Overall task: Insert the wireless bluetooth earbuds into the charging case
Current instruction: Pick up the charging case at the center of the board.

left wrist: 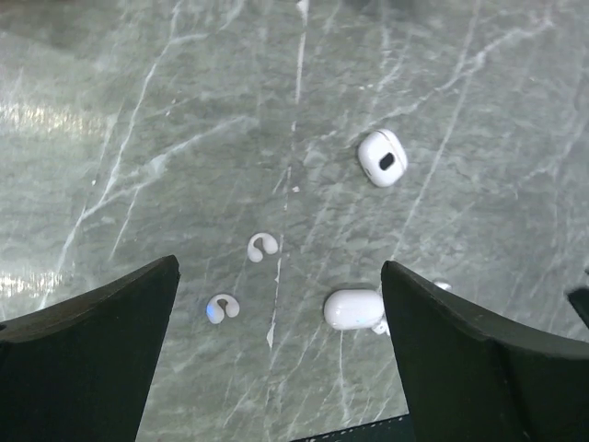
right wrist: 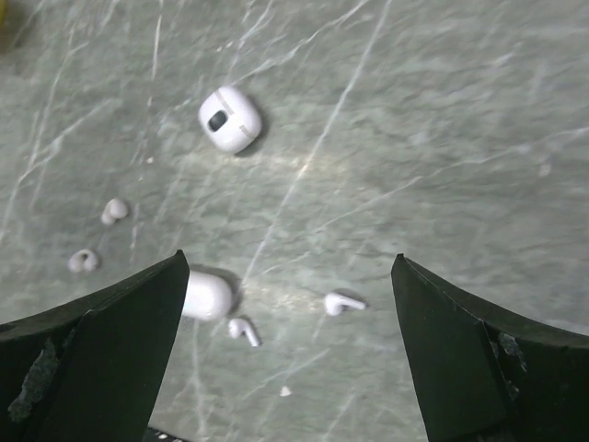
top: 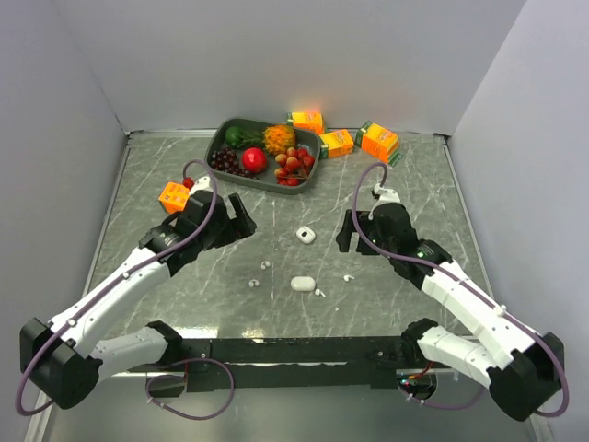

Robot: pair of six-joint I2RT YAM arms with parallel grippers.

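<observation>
**A:** What is everything made of?

**B:** The table point(top: 285, 207) is a glossy grey-green sheet that looks like stone, with thin white veins. At the upper middle of the top view sits a dark, rounded tray point(top: 214, 140) of fruit. Boxy orange cartons point(top: 336, 143) stand to its right, and one more is at the left

**A:** And the earbuds?

**B:** There are four earbuds point(top: 266, 265), tiny and made of glossy white plastic. All lie loose on the table in the middle of the top view. In the left wrist view two of them look curled like small hooks, the upper bud point(left wrist: 262, 245) up and right of the lower bud point(left wrist: 222, 308). In the right wrist view the other two show short stems. The right bud point(right wrist: 343, 302) lies alone, and the near bud point(right wrist: 243, 331) is just beside a case

**A:** What about the cases?

**B:** Both are smooth white pebble shapes, far bigger than the buds. The upper case point(top: 306, 235) has a dark oval patch on its face, and I cannot tell how its lid stands. The lower case point(top: 302, 284) is plain and lies between the two pairs of buds. No bud is in either case

**A:** How are the grippers?

**B:** The left gripper point(top: 241, 221) and right gripper point(top: 348, 232) sit at centre-left and centre-right of the top view, above the table. Their fingers point(left wrist: 92, 368) are matte black wedges, and one right finger point(right wrist: 55, 387) is scuffed pale. Both sets of jaws stand wide apart, with only bare table and the white pieces showing between them
</observation>
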